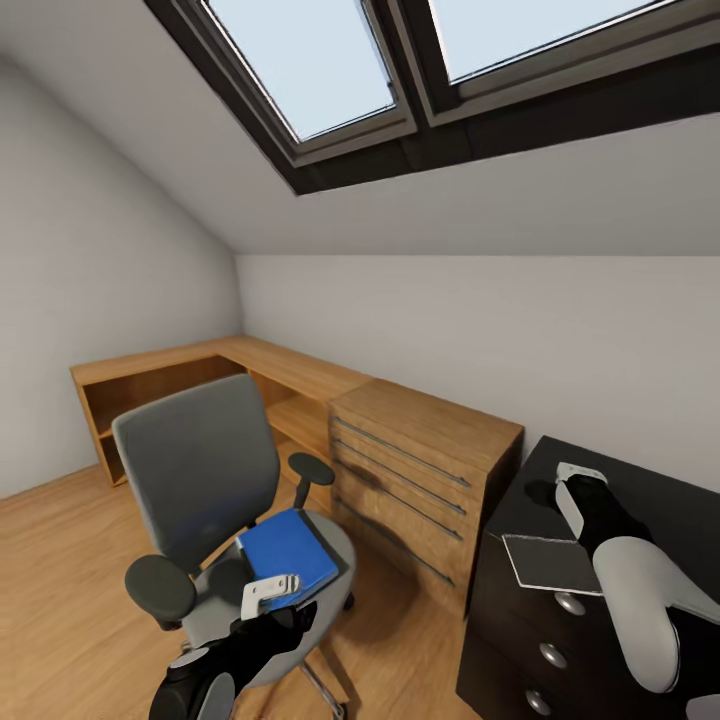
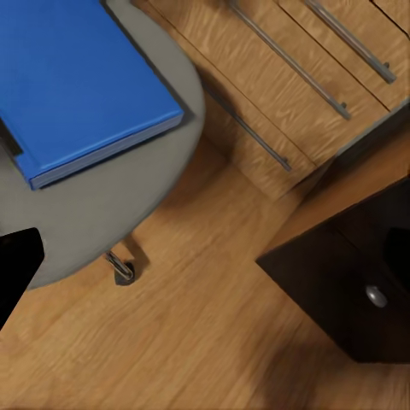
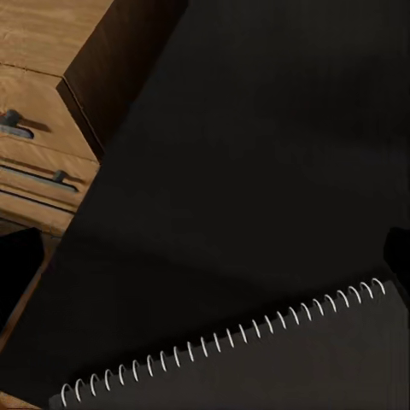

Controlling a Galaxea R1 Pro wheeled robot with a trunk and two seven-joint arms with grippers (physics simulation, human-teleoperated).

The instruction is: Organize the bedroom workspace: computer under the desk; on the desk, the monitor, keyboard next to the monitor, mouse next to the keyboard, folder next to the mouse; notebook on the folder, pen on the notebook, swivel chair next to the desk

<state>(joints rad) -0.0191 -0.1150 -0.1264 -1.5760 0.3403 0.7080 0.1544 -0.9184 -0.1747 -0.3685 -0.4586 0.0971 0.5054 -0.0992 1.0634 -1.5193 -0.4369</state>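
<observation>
Attic bedroom, blue folder (image 1: 288, 556) flat on swivel chair (image 1: 200, 470), fingers' state unclear.

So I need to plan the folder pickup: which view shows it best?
The left wrist view: the blue folder is large and close, edge visible, on the chair seat. The head view shows it smaller.

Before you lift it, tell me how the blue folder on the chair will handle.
The folder looks flat and thick with a hard cover, so it probably stays stiff. Its smooth cover may slip in a pinch from above. One corner is near the edge of the chair seat, so a push could slide it off, and the wheeled chair might roll.
</observation>
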